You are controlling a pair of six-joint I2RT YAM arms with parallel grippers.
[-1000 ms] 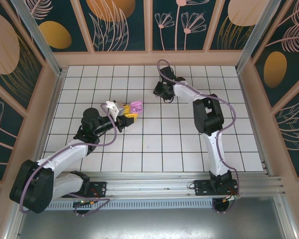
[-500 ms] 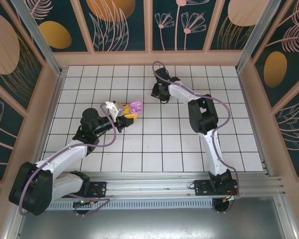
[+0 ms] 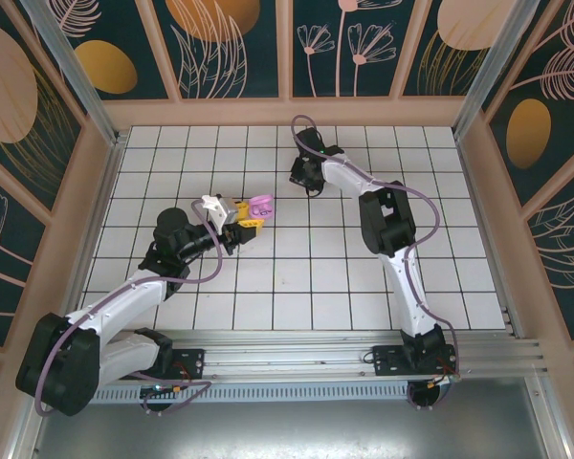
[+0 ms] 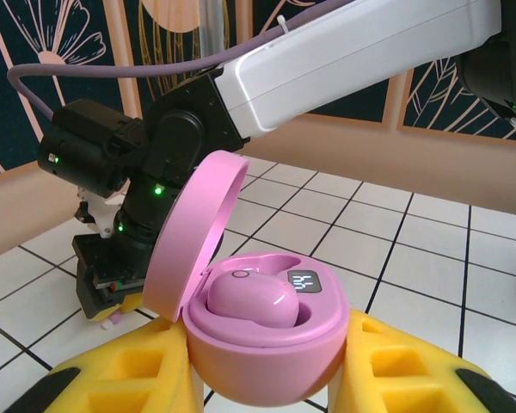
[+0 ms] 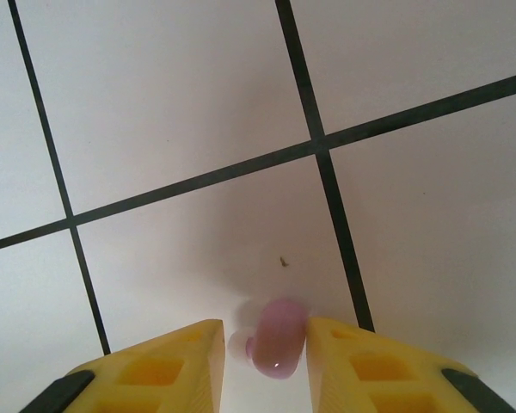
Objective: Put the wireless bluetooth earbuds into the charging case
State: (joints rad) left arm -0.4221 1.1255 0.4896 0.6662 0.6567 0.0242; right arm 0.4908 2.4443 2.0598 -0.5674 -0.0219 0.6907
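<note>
**Right gripper (image 5: 265,329) straddling a loose lilac earbud (image 5: 277,337)**

Its fingers are sitting on either side of that earbud, which is lying on the table (image 5: 155,129) beyond and right of the charging case (image 4: 267,353). I cannot tell whether they are pinching it yet. Left gripper (image 4: 271,366) is clamping the case, holding its lid open with a seated earbud (image 4: 251,301) inside.
</note>
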